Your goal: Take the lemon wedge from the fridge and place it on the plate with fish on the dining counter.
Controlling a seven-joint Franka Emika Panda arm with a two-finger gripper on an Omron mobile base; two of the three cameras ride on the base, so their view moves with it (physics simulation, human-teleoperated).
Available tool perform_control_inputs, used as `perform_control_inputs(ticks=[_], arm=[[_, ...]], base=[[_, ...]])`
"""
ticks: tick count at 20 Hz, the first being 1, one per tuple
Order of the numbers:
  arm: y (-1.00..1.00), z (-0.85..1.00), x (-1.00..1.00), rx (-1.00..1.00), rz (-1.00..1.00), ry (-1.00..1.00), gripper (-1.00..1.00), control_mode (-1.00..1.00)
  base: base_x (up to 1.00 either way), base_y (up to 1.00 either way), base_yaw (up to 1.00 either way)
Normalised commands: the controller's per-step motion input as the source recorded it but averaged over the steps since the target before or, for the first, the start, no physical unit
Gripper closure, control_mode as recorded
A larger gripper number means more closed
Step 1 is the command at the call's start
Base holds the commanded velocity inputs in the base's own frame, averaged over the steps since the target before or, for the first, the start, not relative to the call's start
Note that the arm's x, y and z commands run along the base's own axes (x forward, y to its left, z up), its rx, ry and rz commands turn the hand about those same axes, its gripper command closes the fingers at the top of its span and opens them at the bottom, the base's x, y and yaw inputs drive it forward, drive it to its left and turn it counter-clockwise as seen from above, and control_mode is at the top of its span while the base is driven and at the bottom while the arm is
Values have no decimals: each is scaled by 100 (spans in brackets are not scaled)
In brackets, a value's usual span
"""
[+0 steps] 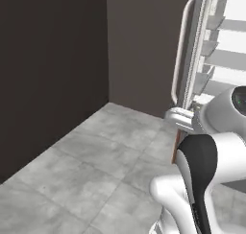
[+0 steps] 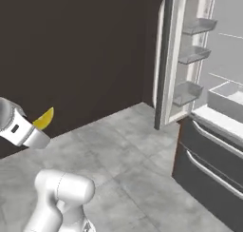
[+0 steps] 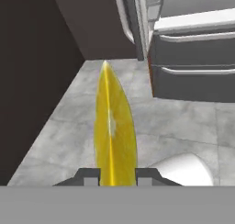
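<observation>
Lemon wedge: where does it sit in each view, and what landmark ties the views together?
Left base view: not in it.
Right base view: lemon wedge at the left edge, above the grey floor.
Hand view: centre, upright in the pincer.
Shared landmark: the open fridge door.

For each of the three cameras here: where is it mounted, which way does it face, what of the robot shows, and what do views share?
Left base view: behind the arm on its left, facing the grey floor, dark wall and the fridge door; arm at lower right.
Right base view: behind on the right, facing the open fridge and its drawers; the hand holds the lemon wedge at left.
Hand view: along the fingers, gripping the wedge, towards the drawers.
Shared: all show floor and fridge.
</observation>
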Motion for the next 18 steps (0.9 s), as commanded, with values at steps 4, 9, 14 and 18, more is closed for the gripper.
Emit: perform_control_inputs(ticks=[4,9,14,18], arm=[[0,0,0,0,0,0,100,100],[0,0,0,0,0,0,100,100],[0,0,0,0,0,0,100,100],[0,0,0,0,0,0,100,100]], base=[[0,3,98],[0,1,99],[0,0,100],[0,0,100]])
